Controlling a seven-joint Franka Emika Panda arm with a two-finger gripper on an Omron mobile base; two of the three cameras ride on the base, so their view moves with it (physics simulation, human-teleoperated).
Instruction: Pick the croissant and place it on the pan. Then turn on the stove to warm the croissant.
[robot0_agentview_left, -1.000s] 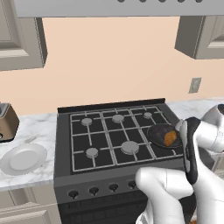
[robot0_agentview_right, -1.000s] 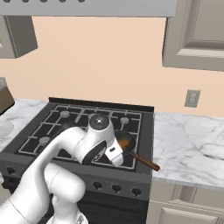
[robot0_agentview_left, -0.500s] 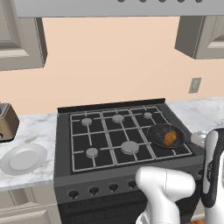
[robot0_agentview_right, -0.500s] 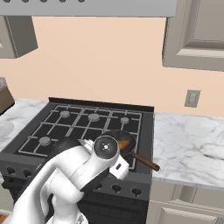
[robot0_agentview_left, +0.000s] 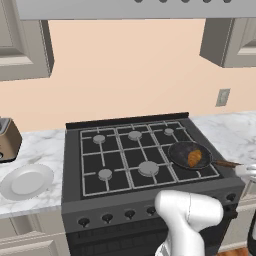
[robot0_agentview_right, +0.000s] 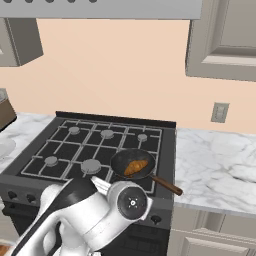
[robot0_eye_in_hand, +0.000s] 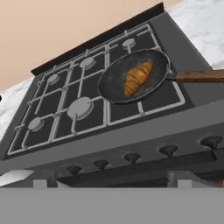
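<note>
The croissant lay in the pan, and the pan sat on the stove, over the front burner at the stove's right-hand side, its brown handle reaching out past the stove's right edge toward the marble counter. Nothing touched the pastry; it rested free on the dark base of the pan, roughly in the middle.

A second earlier the arm had been bent over that corner of the stove, with the hand right above the pan. Half a second earlier it had already swung down and away. At this moment the arm was lower again, in front of the stove, and the hand camera looked up across the row of knobs along the stove's front edge, with the pan beyond them. The pastry kept its place in the pan through all of this.

The fingertips could not be made out in the hand view, but the pincer stood apart, fully spread and holding nothing.

That shift suggests the first half of the job was finished: the pastry was delivered and let go. What remained, by my reading, was the heat. The hand looked placed to approach the knobs, and the one to choose would be whichever governs the burner under the pan, likely toward the right end of the row. No flame showed at any burner yet.
</note>
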